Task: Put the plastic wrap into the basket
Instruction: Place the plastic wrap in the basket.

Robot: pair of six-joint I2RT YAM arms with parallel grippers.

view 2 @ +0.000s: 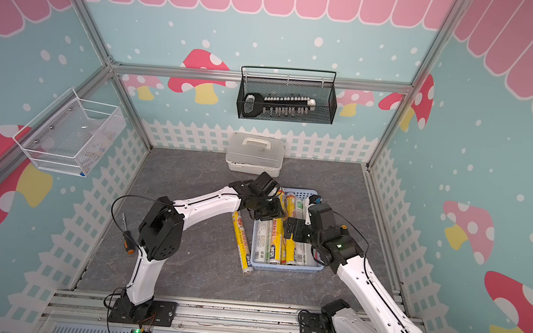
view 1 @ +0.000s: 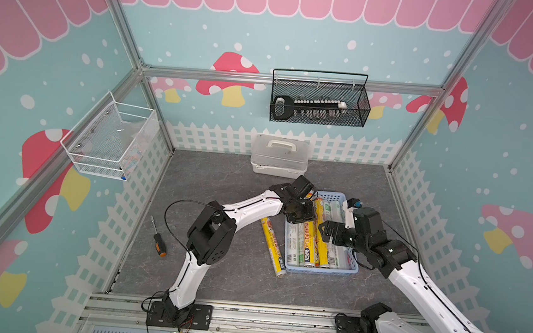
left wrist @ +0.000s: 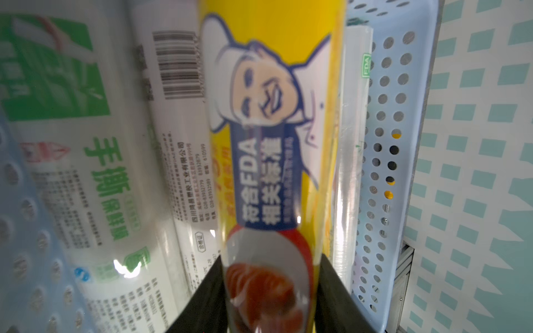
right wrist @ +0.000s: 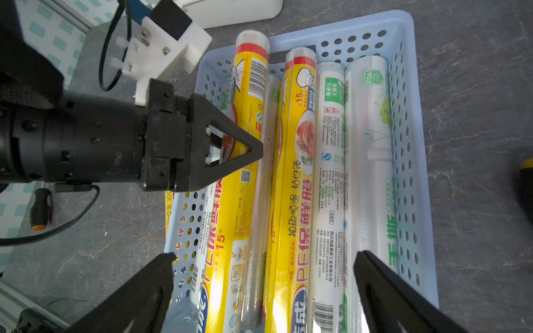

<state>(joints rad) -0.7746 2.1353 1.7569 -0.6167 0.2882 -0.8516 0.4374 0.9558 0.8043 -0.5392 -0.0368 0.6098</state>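
The light-blue basket (view 1: 322, 271) (view 2: 286, 267) (right wrist: 421, 144) holds several rolls of plastic wrap, yellow ones (right wrist: 297, 173) and white-and-green ones (right wrist: 372, 144) lying side by side. My left gripper (view 1: 300, 214) (view 2: 266, 211) (left wrist: 269, 276) is shut on a yellow roll (left wrist: 271, 115) (right wrist: 245, 95) lying in the basket near its middle. Its far end reaches past the rim. Another yellow roll (view 1: 273, 247) (view 2: 242, 244) lies on the table just left of the basket. My right gripper (view 1: 327, 230) (view 2: 291, 230) (right wrist: 265, 256) hangs open above the basket's near half, holding nothing.
A screwdriver (view 1: 157, 238) with an orange-and-black handle lies on the table to the left. A white lidded box (view 1: 279, 160) stands behind the basket. A black wire basket (view 1: 318, 102) hangs on the back wall and a white wire basket (view 1: 109, 140) on the left wall.
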